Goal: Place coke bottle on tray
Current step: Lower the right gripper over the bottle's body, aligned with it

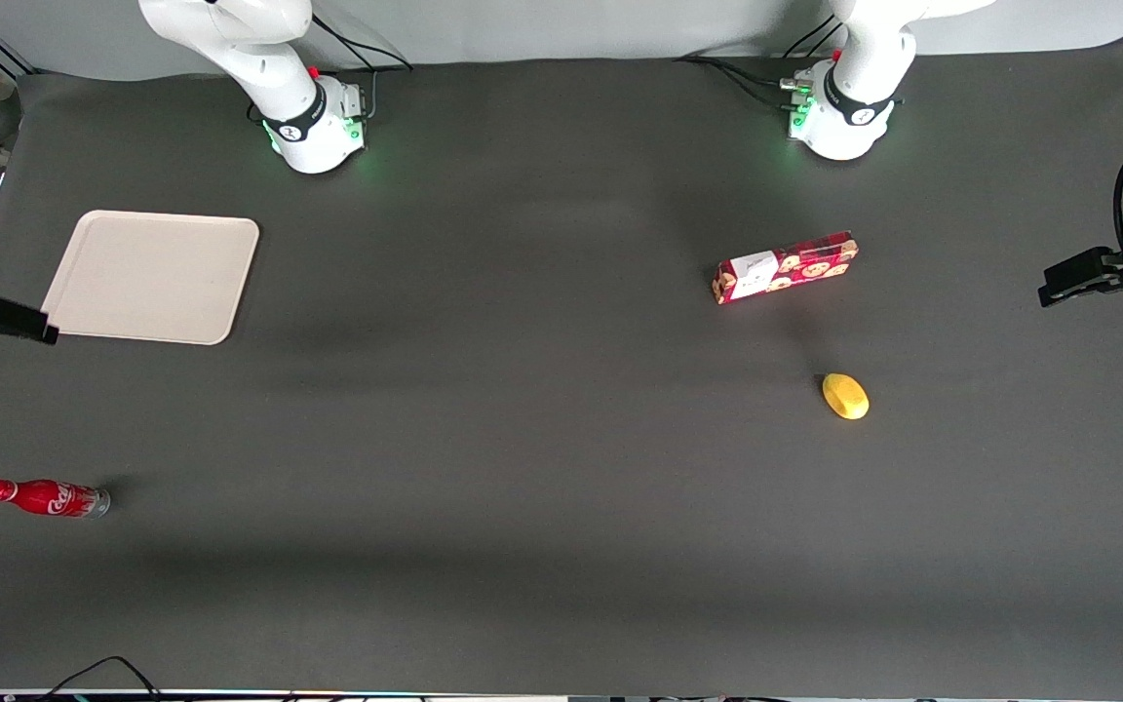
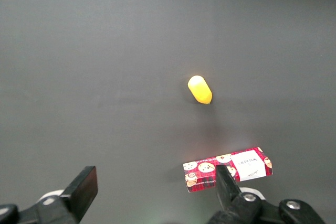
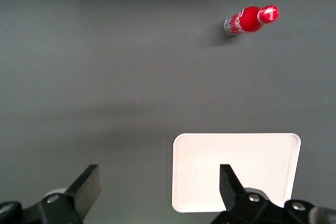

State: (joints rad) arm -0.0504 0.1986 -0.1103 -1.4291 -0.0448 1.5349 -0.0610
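Cookie box [image 1: 786, 266] and yellow fruit [image 1: 845, 396] lie toward the parked arm's end. Coke bottle [image 1: 47, 497] near the working arm's front corner, tray [image 1: 147, 276] farther back. Gripper [image 3: 157, 190], fingers spread and empty, hangs high over the tray's edge, well apart from the bottle.

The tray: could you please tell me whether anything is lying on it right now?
Nothing lies on the tray; the coke bottle lies on the mat, nearer the front camera. The open pincer hangs above the tray's edge, and one finger hides a small strip.
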